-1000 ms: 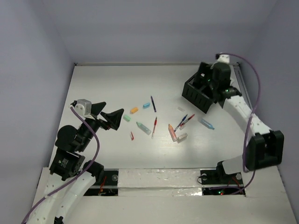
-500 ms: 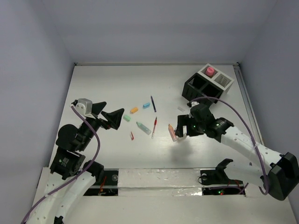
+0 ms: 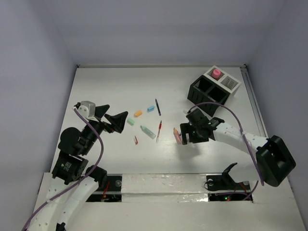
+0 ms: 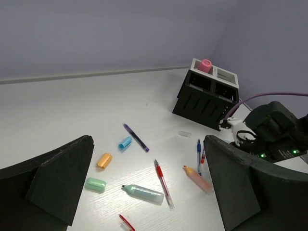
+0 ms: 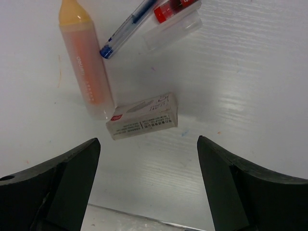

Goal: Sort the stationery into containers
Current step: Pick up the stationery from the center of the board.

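Judging the small white box (image 5: pixel 142 116) centred before our right gripper (image 5: pixel 147 142), jaws wide open, light and rigid, we'd pinch its short ends.

blue pen (image 5: pixel 126 30) and red pen (image 5: pixel 174 6) partly beyond the top edge; print on small box (image 5: pixel 142 116) illegible

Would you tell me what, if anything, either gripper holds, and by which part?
Nothing: the left gripper and right gripper are both open and empty.
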Motion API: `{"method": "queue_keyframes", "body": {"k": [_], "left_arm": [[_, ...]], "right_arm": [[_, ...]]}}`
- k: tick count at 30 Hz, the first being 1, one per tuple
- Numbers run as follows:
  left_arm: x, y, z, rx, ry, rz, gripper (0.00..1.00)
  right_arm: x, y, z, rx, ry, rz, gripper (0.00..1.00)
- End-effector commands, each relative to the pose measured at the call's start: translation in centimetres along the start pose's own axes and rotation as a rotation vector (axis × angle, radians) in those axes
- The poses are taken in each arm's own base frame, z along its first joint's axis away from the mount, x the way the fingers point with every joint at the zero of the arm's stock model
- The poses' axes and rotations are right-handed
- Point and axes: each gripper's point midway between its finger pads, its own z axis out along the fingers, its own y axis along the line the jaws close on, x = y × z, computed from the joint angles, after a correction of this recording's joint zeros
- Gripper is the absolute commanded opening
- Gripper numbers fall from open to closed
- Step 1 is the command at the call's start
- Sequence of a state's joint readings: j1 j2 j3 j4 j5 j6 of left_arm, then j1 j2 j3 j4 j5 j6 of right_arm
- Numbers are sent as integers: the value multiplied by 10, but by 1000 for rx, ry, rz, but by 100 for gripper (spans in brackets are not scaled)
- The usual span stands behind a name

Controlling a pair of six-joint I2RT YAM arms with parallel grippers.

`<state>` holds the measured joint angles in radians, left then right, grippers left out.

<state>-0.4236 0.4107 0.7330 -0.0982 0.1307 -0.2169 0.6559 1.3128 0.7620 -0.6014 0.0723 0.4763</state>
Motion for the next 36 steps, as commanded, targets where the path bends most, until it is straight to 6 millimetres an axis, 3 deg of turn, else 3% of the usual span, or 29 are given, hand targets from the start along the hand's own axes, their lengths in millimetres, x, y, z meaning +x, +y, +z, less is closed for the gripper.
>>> {"method": "queue_keyframes", "body": {"k": [1,9,18,19,22,26,30,31,33,34,35,36], "left_arm": [[-11,-2,2,10,-35,11,99],[-12,-2,2,7,-39,12,99],[-11,1,3,-6,-35,14,99],[-12,1,3,-4,-37,13,99],[-11,1,3,-2,-34,13,99],[-11,-1,4,4,-33,13,99],[-12,-2,3,10,-35,12,99],[-12,-2,3,11,-36,12,99],[-11,-2,4,11,-35,12,99],[-11,-2,4,11,-33,12,99],[-11,-2,3,13,-36,10,99],[-12,-3,2,15,-38,12,99]], "right_arm": [[-28,10,1,-4,-75,-33,87],[-27,8,19,26,-46,-50,83],[-33,11,31,31,-35,-91,67],[-34,11,30,30,-35,-94,64],[-35,12,25,27,-30,-93,43],[-45,13,3,21,-73,-85,41],[-86,8,-34,78,-238,-78,38],[-113,0,-49,91,-324,-35,36],[-146,-22,-67,157,-438,12,36],[-174,-30,-81,158,-536,58,35],[-194,-65,-93,217,-599,134,35],[-209,-81,-101,235,-651,176,35]]}}
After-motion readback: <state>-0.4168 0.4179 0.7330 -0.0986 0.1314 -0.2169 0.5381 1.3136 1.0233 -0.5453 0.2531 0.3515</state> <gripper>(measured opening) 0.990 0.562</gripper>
